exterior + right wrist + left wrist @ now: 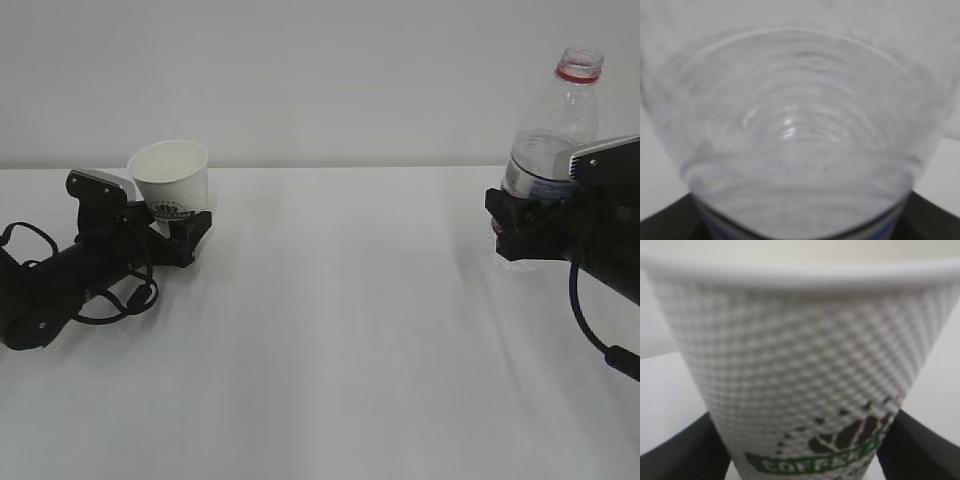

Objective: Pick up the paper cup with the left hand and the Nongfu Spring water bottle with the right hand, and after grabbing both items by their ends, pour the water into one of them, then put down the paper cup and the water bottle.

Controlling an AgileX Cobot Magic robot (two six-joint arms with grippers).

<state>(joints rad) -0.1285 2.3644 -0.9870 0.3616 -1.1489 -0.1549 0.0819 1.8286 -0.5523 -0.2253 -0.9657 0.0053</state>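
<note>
The white paper cup [172,178] with a green logo band leans slightly in my left gripper [170,222], low over the table at the left. In the left wrist view the cup [800,365] fills the frame, and both black fingers of the gripper [805,440] press its lower sides. The clear Nongfu Spring water bottle [560,120], capless with a red neck ring, stands upright at the right. My right gripper [525,225] is shut on its lower body. Seen from the right wrist, the bottle [800,125] is a blur between the fingers of the gripper [800,220]. No water shows clearly.
Both arms are held above the white table [340,330], one at each side. A black cable [595,340] loops down from the right arm. A plain pale wall stands behind.
</note>
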